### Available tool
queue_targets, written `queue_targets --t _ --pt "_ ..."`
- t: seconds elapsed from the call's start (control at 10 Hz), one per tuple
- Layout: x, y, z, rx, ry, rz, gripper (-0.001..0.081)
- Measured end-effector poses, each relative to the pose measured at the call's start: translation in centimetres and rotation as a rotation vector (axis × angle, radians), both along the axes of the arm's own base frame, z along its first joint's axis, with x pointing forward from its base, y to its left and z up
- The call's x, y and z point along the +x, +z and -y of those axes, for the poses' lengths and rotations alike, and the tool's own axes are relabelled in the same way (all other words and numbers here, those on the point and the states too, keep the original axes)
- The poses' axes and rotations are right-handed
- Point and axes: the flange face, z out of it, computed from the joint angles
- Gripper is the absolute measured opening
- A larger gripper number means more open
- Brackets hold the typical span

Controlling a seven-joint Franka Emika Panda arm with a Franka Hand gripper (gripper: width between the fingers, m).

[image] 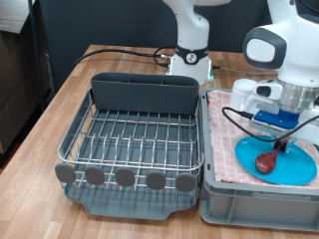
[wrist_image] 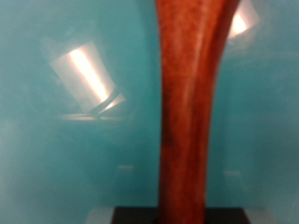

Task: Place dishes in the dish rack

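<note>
The reddish-brown wooden spoon [image: 269, 159] rests its bowl on the round light-blue plate [image: 299, 167], and its handle rises at a tilt into my gripper [image: 283, 137]. The gripper is shut on the upper end of the handle, just above the plate. In the wrist view the spoon handle [wrist_image: 192, 103] fills the middle, very close, with the light-blue plate [wrist_image: 56, 140] behind it. The dish rack [image: 135, 139] stands at the exterior view's left with nothing on its wire grid. The white cup is partly hidden behind my gripper.
The plate lies on a pink checked cloth [image: 221, 134] lining a grey crate [image: 249, 207] at the exterior view's right, right beside the rack. The tall grey cutlery bin [image: 145, 92] runs along the rack's far side. Black cables [image: 115, 55] lie on the wooden table behind.
</note>
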Motion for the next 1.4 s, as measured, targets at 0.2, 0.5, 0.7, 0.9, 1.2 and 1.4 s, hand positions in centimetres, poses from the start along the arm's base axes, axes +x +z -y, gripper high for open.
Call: queue_targets --t 0.2,0.5,0.7,0.9,1.2,1.4 --pt "0.3 1.1 -0.1 -0.015 -0.003 0.003 0.0078" --pt "0.7 3.9 0.3 -0.038 0.011 0.015 0.0078" --pt "0.7 6.2 0.9 -0.043 0.022 0.005 0.0078" --pt "0.4 8.6 2.0 -0.046 0.026 -0.011 0.0078" --pt "-1.2 11.1 4.1 -0.048 0.112 -0.019 0.0078" --pt "-1.3 10.9 4.1 -0.038 0.097 -0.012 0.0078"
